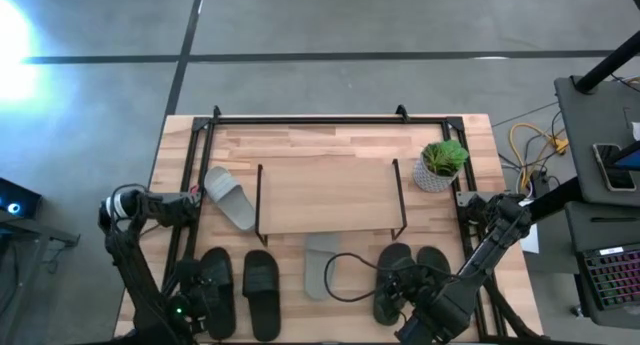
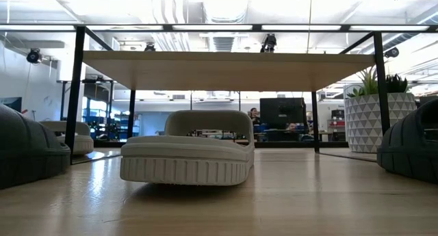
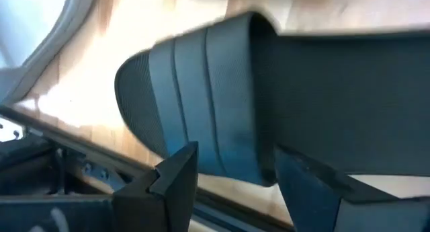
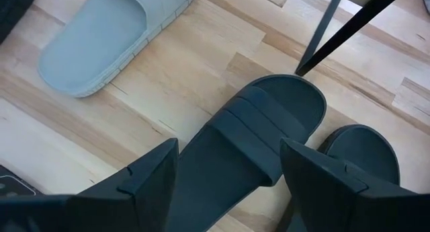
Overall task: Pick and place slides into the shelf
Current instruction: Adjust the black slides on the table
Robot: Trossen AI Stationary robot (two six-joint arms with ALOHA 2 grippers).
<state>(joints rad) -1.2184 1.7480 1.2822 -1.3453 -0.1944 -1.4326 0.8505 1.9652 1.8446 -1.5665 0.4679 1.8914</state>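
Observation:
The shelf (image 1: 325, 193) stands mid-table; its light-wood board (image 2: 226, 68) shows overhead in the low view. One grey slide (image 1: 229, 197) lies by the shelf's left leg. Another grey slide (image 1: 320, 265) (image 2: 188, 154) rests sole-down, half under the board's near edge. Two black slides (image 1: 215, 285) (image 1: 262, 290) lie near-left, and two more (image 1: 392, 280) (image 1: 432, 270) near-right. My left gripper (image 1: 200, 303) (image 3: 232, 185) is open, its fingers above the leftmost black slide. My right gripper (image 1: 400, 303) (image 4: 228, 171) is open above a right black slide (image 4: 255, 138), apart from it. My left gripper has its open fingers (image 3: 178, 168) above the black slide, with nothing between them. The slide rests on the table.
A potted plant (image 1: 440, 165) (image 2: 373, 116) stands at the shelf's right end. My right arm's black cable (image 1: 350, 275) loops in the air above the table. A black frame rail (image 1: 330, 118) runs along the table's far edge. A laptop and cables sit off-table at right.

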